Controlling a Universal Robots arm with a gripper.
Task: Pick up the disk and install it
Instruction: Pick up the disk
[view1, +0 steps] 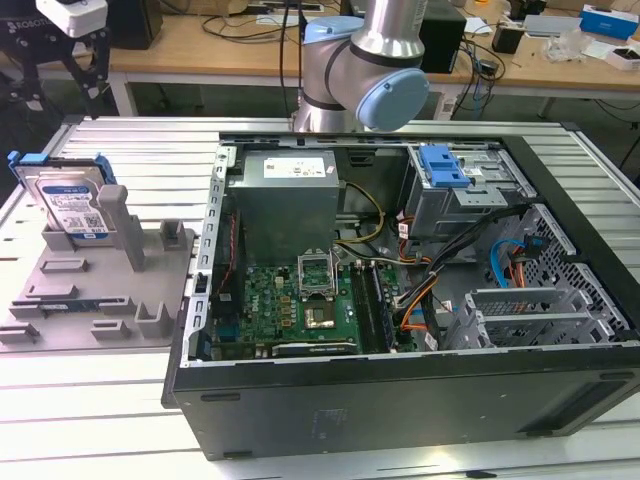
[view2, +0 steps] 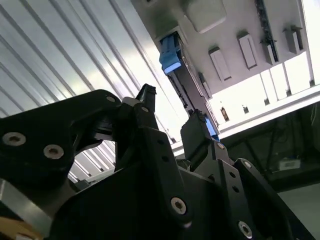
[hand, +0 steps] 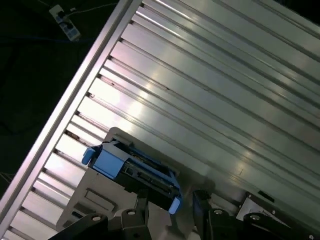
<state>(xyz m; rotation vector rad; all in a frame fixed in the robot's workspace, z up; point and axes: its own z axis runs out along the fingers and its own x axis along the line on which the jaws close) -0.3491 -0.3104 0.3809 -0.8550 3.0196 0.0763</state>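
The disk is a silver drive with a white-and-blue label in a blue bracket. It stands on edge in a grey fixture at the exterior view's left. My gripper hangs above it, apart from it, with its fingers open. In both wrist views the disk's blue-framed upper edge lies beyond the fingertips, mostly to one side of the gap between them. Nothing is held in the gripper. The open computer case lies at the centre and the exterior view's right, with a blue-tabbed drive bay in its far corner.
The fixture and the case rest on a ribbed aluminium table. The fixture carries upright grey posts next to the disk. Inside the case are a motherboard, a power supply and loose cables. Cluttered desks stand behind.
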